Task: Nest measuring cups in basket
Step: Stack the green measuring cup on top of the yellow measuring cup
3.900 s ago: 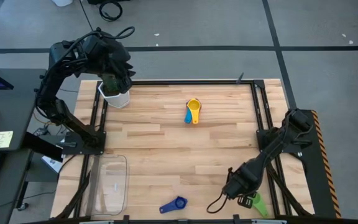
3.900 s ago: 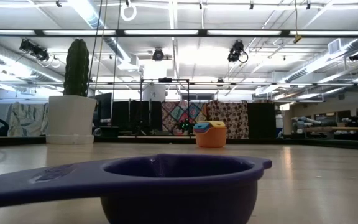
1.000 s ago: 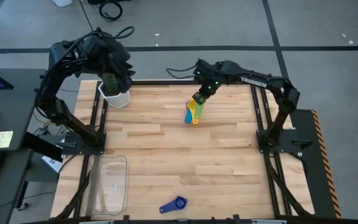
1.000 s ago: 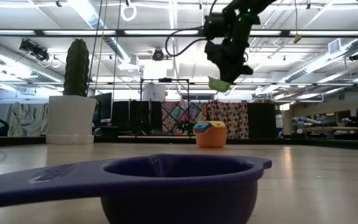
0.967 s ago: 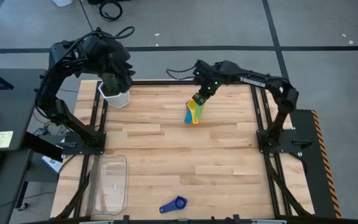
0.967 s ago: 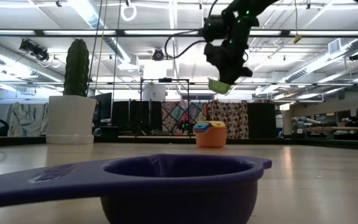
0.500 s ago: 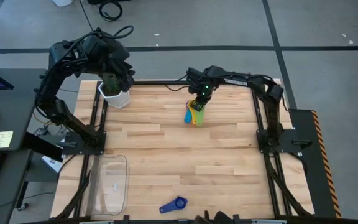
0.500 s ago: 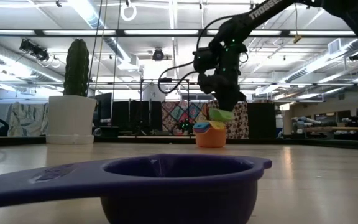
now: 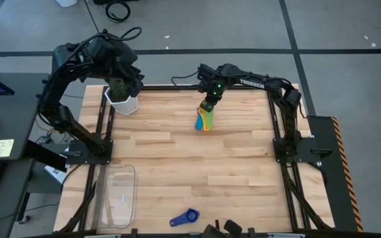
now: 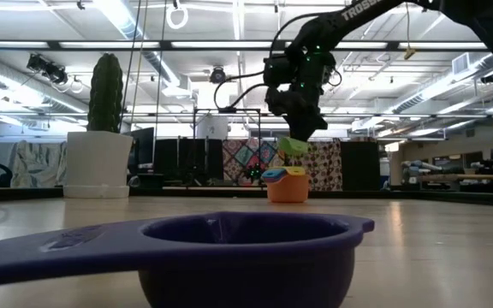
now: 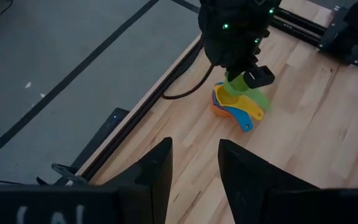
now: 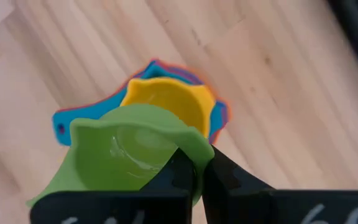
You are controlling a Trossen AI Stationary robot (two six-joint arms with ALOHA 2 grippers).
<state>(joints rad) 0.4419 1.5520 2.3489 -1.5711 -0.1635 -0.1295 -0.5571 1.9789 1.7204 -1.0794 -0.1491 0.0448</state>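
Now the surface (image 9: 177, 165) carries the clear basket (image 9: 119, 195) at lower left. Right end effector (image 9: 208, 106), since half a second ago, has lifted slightly at upper centre, grasping the green cup (image 10: 293, 146) above the nested stack (image 10: 287, 185). Left end effector (image 9: 121, 84) stays parked, fingers apart.

A small green plastic measuring cup (image 12: 129, 152), held by the right gripper (image 9: 210, 104), hangs just above a nested stack of orange, blue and yellow plastic measuring cups (image 9: 204, 121) at the table's far middle. A clear rectangular plastic basket (image 9: 116, 194) lies at the near left, a dark blue plastic measuring cup (image 9: 185, 217) to its right.
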